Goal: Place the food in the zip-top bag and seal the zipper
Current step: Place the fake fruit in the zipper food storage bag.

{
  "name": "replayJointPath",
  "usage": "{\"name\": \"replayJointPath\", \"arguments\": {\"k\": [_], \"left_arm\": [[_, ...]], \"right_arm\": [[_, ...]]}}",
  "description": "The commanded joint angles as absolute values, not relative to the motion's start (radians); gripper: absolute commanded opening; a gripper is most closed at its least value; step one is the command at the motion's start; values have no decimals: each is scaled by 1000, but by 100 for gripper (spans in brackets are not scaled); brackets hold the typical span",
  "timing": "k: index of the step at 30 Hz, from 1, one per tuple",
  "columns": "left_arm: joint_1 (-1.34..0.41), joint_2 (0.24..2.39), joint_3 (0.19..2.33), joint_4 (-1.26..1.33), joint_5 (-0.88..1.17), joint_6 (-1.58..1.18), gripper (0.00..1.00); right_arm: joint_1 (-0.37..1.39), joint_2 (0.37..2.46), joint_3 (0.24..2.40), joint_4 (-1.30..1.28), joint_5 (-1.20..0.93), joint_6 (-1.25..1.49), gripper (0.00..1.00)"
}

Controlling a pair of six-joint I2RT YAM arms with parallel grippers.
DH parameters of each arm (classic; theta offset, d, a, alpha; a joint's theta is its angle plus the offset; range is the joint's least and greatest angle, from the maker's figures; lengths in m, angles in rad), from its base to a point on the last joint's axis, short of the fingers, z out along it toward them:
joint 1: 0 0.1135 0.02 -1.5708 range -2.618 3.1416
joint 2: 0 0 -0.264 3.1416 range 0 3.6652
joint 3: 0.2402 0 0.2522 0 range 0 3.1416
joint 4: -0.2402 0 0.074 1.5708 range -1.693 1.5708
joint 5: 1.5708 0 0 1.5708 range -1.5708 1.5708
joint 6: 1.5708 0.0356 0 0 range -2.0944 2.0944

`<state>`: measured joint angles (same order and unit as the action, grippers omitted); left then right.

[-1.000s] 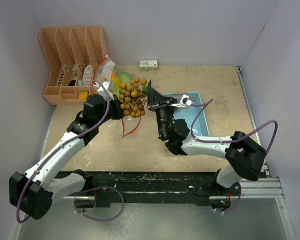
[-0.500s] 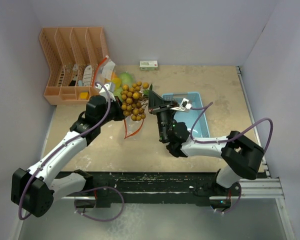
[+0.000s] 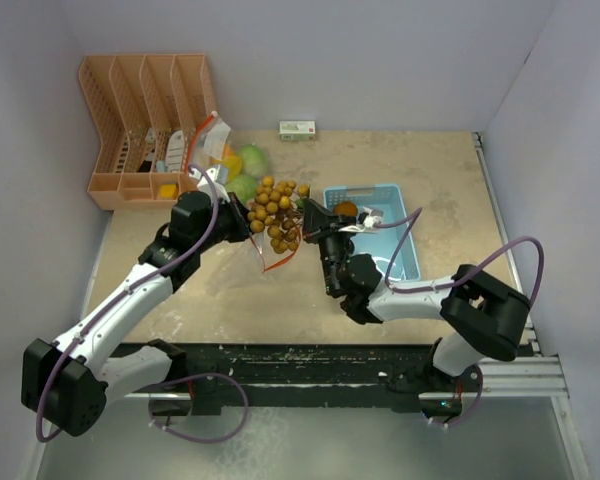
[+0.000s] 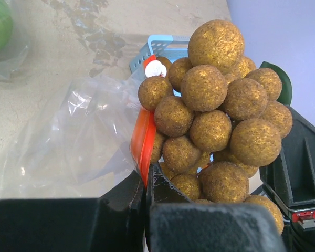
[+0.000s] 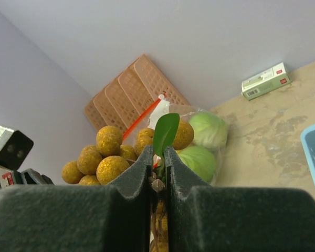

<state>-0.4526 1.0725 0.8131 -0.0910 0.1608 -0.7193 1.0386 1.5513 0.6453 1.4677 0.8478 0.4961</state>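
Bunch of brown balls [image 4: 215, 115] is hanging by its stem, pinched in my right pincer [image 5: 157, 157], right at the zip-top bag [image 4: 68, 142] mouth. My left pincer [image 4: 147, 184] is pinching the orange zipper strip [image 4: 143, 142]; pulling it wider before lowering seems wise.

Ball bunch [image 3: 278, 212]: a cluster of small brown-gold balls, held in the air between my two pincers.
Leaf [image 5: 164, 134]: green and upright at the bunch's top, nipped tight in my right pincer [image 5: 158, 168].
Bag [image 4: 68, 142]: clear and crumpled, sagging to one side.
Zip strip [image 4: 143, 142]: orange, clamped in my left pincer [image 4: 147, 181]. The bunch presses against it; I cannot tell whether any ball is inside.
Green lumps [image 3: 248, 160]: two pale round pieces under clear plastic, behind the bunch.
Yellow fruit [image 3: 232, 160]: touching the green lumps, under the same plastic.
Orange fruit [image 3: 345, 209]: lies in the tray [image 3: 360, 188], at its far left corner.
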Motion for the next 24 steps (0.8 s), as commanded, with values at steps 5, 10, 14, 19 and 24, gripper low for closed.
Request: {"name": "replayJointPath", "arguments": {"k": [5,10,14,19,24], "left_arm": [[-456,1055,828,-19,169,-707,0],[-456,1052,827,-43,150,-677,0],[-456,1055,820,-55,137,-663,0],[-456,1068,823,-50,138,-657,0],[-456,1090,846,-58,148,-641,0]], "right_arm": [[1084,1520,627,1493,879,275,0],[1089,1465,542,1482,915,274,0],[1090,1416,504,1483,930,246,0],[1090,1400,504,1476,769,194,0],[1096,1399,507,1449,598,135,0]]}}
